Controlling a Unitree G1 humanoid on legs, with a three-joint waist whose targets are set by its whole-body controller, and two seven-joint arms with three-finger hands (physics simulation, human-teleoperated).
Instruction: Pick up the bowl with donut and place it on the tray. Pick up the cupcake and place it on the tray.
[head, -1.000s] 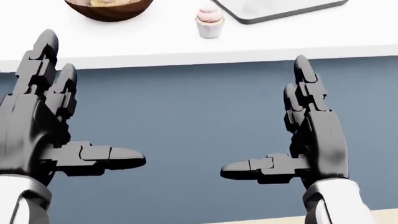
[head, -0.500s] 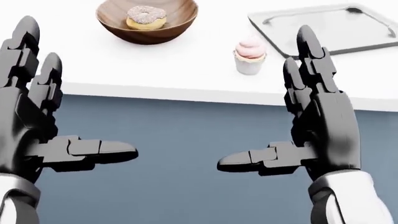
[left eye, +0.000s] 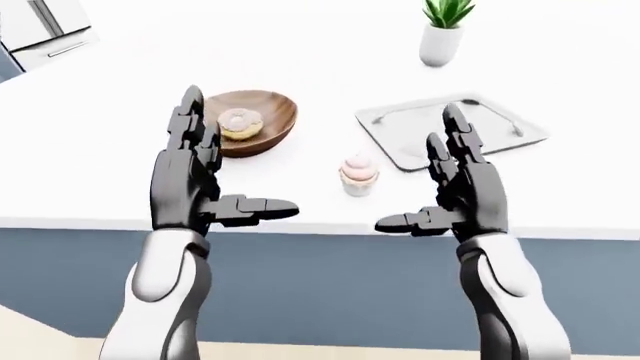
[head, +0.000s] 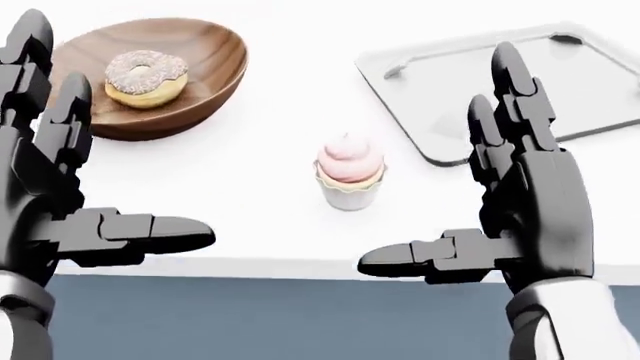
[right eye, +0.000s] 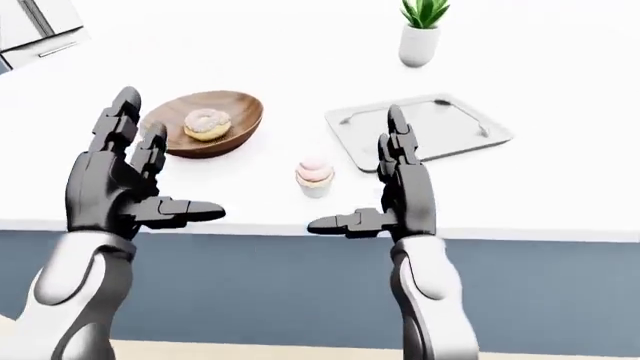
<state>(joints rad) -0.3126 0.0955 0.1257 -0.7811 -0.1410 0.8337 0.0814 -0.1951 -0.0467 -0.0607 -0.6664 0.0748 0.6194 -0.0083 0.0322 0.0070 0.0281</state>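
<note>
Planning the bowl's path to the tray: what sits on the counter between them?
In the head view, the cupcake stands on the white counter between the wooden bowl and tray, nearer the bottom edge.

A brown wood-grain bowl (head: 190, 75) holds a tan donut (head: 146, 77) with pale pink speckled icing. Right of the bowl, a cupcake (head: 350, 176) shows pink swirled frosting above a cream wrapper. Further right of the bowl lies a pale grey tray (head: 600, 82). The counter (head: 260, 217) is white with a blue-grey face. Both hands (head: 60, 187) (head: 500, 225) are glossy black on white forearms. A white pot (right eye: 418, 45) holds green leaves.
</note>
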